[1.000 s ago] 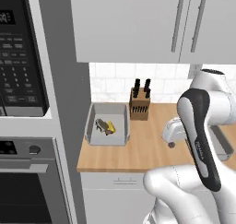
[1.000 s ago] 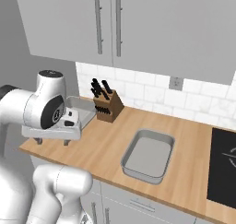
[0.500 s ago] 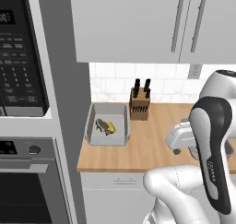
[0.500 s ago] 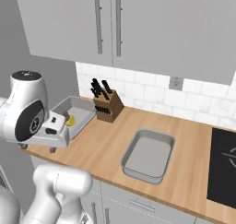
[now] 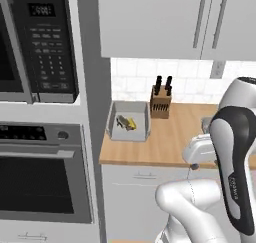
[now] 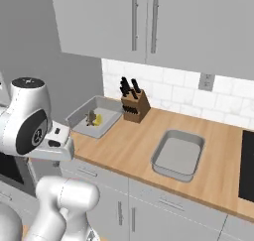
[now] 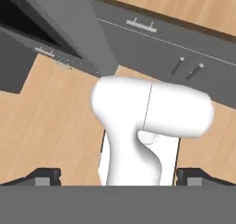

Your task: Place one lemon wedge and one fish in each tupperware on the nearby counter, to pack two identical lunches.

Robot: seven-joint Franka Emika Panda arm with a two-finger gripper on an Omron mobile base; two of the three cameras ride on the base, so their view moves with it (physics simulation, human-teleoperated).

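On the wood counter (image 6: pixel 130 147) stand two grey tupperware trays. The left tupperware (image 5: pixel 143 128) (image 6: pixel 77 119), beside the oven column, holds a dark fish (image 5: pixel 121 121) (image 6: pixel 91 118) and a yellow lemon wedge (image 5: pixel 131 123) (image 6: pixel 98 119) side by side. Nothing lies in the right tupperware (image 6: pixel 198 157). My gripper (image 7: pixel 119 177) is open, its fingertips (image 7: pixel 44 176) wide apart with nothing between them. It points down at the floor and my own white base. The white hand hangs at the counter's front edge, well away from both trays.
A knife block (image 5: pixel 160 102) (image 6: pixel 135 104) stands against the tiled wall between the trays. A black stovetop (image 6: pixel 247 164) lies at the counter's right end. The microwave (image 5: pixel 37 44) and oven (image 5: pixel 45 179) fill the column on the left. Grey cabinets hang above.
The arm has swung, and the hand has sunk from over the counter to its front edge. The whole picture has shifted slightly, so the camera moved. The gripper stays open.
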